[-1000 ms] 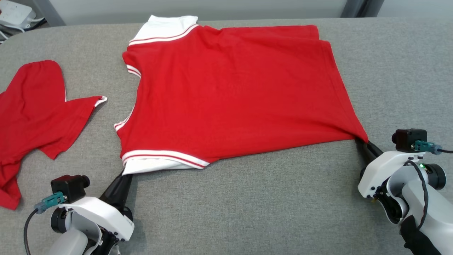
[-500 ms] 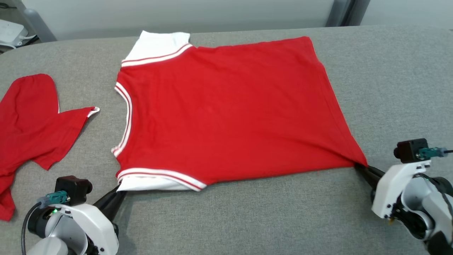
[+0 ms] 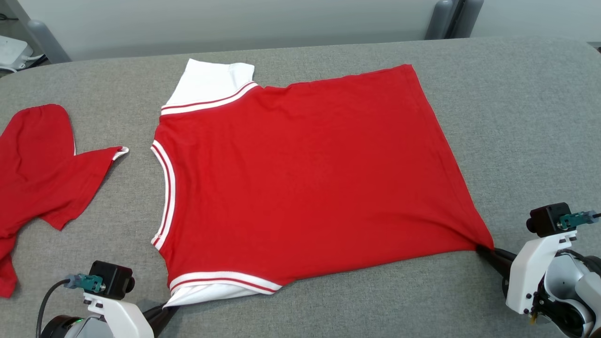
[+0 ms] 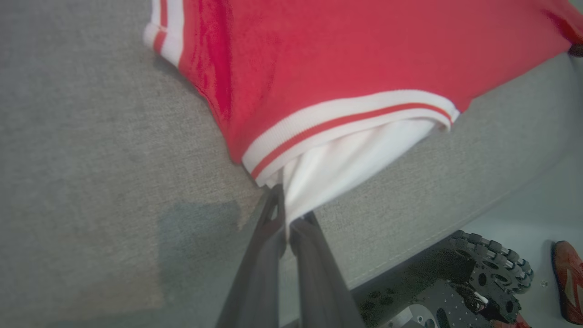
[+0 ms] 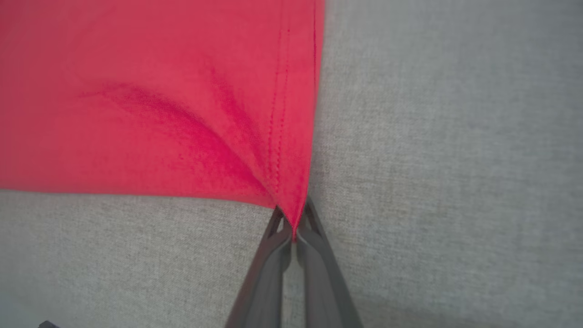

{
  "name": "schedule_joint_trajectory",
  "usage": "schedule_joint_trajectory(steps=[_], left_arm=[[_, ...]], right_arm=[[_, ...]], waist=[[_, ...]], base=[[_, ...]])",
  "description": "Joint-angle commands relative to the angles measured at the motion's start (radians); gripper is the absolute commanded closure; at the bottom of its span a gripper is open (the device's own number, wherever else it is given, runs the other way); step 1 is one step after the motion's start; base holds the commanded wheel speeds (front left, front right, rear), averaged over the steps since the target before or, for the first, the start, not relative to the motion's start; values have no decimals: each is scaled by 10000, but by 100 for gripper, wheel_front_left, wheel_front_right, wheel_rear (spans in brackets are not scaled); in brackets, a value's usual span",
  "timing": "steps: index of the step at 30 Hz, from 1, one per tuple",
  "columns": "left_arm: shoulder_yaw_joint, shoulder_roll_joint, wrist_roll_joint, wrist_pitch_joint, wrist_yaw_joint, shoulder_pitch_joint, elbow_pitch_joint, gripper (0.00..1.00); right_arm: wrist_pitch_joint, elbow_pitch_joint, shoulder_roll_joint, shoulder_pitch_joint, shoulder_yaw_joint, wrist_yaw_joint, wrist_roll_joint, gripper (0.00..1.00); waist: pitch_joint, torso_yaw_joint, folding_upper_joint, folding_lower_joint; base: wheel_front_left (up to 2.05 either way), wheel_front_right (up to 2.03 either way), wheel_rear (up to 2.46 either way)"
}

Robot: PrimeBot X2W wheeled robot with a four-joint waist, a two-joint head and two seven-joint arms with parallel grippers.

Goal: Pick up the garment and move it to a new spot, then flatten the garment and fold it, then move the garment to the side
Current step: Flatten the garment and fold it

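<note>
Soft, light and probably clingy on the grey bench [image 3: 516, 117], the red T-shirt [image 3: 300, 178] lies spread flat at centre. The left tool [image 3: 162, 311] is clenched on its white sleeve [image 3: 202, 293] at 7 o'clock. The right tool [image 3: 484, 249] pinches the hem corner [image 3: 476, 237] at 4 o'clock: sound holds.

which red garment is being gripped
The spread-out shirt with white striped sleeves, pinched by the left gripper and right gripper. The crumpled garment at left lies free.

Left gripper [image 3: 165, 309] partly off-frame
</note>
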Motion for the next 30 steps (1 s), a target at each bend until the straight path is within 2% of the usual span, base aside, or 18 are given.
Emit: schedule_joint_trajectory(steps=[1,5,6,7,8,9,10,18,22,26,30], left_arm=[[416,433,99,-43,220,-355,-65,100],[267,203,383,-267,315,-446,430,100],[236,170,486,-345,350,-472,529,100],[227,131,578,-458,383,-491,596,72],[215,97,632,-535,398,-501,634,51],[230,74,672,-628,420,-506,642,9],[272,70,712,-735,471,-500,639,0],[685,450,713,-1061,1153,88,208,0],[1206,848,753,-1496,1777,591,-262,0],[1991,835,900,-2732,2350,898,-887,0],[2766,106,959,-4616,2635,1114,-1399,0]], right_arm=[[148,11,-309,373,198,-53,-46,100],[13,246,-199,326,218,-53,-356,100],[-73,277,-191,313,208,-53,-450,60],[-195,301,-209,297,179,-53,-560,0],[-332,315,-228,293,125,-53,-642,0],[-504,301,-249,299,53,-53,-713,0],[-666,274,-265,321,-32,-53,-752,0],[-1551,199,-578,452,-746,-53,-1468,0],[-2398,453,-666,353,-1602,-53,-2564,0],[-3402,573,-159,360,-2627,-53,-3835,0],[-4060,241,726,576,-3581,-53,-4926,0]], waist=[[-4,-1,0,1],[32,-42,0,1],[37,-47,0,1],[35,-46,0,1],[22,-40,0,1],[-1,-25,0,1],[-28,-13,0,1],[-223,12,0,1],[-347,36,0,1],[-522,89,0,1],[-691,106,0,1]], base=[[0,0,0],[0,0,0],[0,0,0],[0,0,0],[0,0,0],[0,0,0],[0,0,0],[0,0,0],[0,0,0],[0,0,0],[0,0,0]])
